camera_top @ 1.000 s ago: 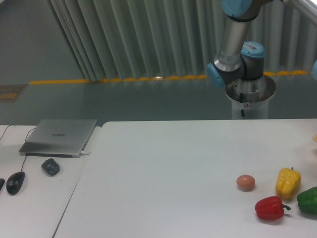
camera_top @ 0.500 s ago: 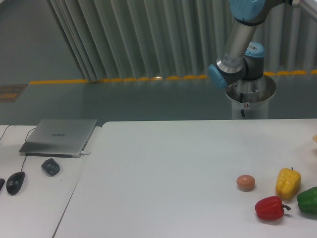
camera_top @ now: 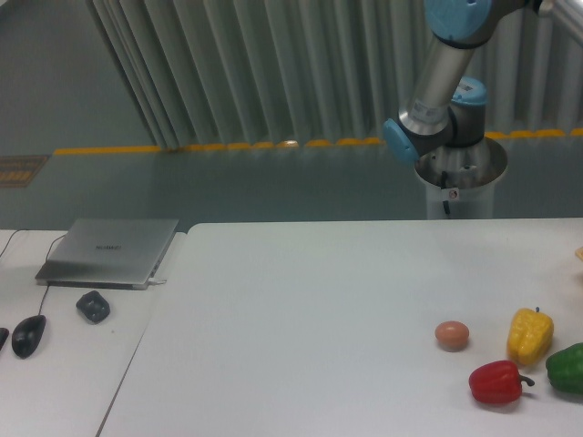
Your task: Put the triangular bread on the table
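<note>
Nearest the camera on the table, a smooth white rectangular top, lie a glossy red pepper and a green pepper cut by the right edge. Just behind them stand a waxy yellow pepper and a small brown egg. A tiny tan sliver at the right edge, farther back, may be the triangular bread; its shape cannot be told. On the adjoining desk sit a mouse and grey laptop. Beyond, the arm slants upward from its pedestal; the gripper is out of view, its jaws unseen
</note>
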### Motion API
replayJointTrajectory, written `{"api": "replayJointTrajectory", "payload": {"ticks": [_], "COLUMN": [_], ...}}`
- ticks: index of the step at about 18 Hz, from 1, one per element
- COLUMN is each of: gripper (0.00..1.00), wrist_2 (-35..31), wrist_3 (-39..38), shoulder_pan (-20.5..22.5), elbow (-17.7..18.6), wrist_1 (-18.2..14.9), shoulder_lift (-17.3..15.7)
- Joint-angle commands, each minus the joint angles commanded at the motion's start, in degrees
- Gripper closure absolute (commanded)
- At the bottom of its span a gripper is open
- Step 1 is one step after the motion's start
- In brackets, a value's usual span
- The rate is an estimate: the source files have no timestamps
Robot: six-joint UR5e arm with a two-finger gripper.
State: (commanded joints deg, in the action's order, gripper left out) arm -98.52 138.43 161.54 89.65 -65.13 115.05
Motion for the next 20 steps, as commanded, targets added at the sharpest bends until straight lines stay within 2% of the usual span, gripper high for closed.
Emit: {"api": "replayJointTrajectory", "payload": {"ticks": [3, 4, 5, 7, 12, 16, 20], "gripper": [0.55, 0.70, 0.76, 0.96, 1.00, 1.00, 1.00], "wrist_2": [-0.3, -0.3, -0.3, -0.3, -0.2, 0.6, 4.3], "wrist_3": [-0.1, -0.3, -1.0, -2.5, -3.0, -3.1, -5.9], "shoulder_pan": [-0.4, -0.4, -0.4, -0.4, -0.6, -1.1, -1.2], "elbow": [-0.4, -0.3, -0.4, -1.0, -2.6, -8.4, -12.7], "wrist_1": [-0.3, -0.5, -1.0, -2.4, -5.2, -14.1, -20.7], "shoulder_lift": [0.0, 0.0, 0.0, -0.2, -0.6, -0.6, -0.9]}}
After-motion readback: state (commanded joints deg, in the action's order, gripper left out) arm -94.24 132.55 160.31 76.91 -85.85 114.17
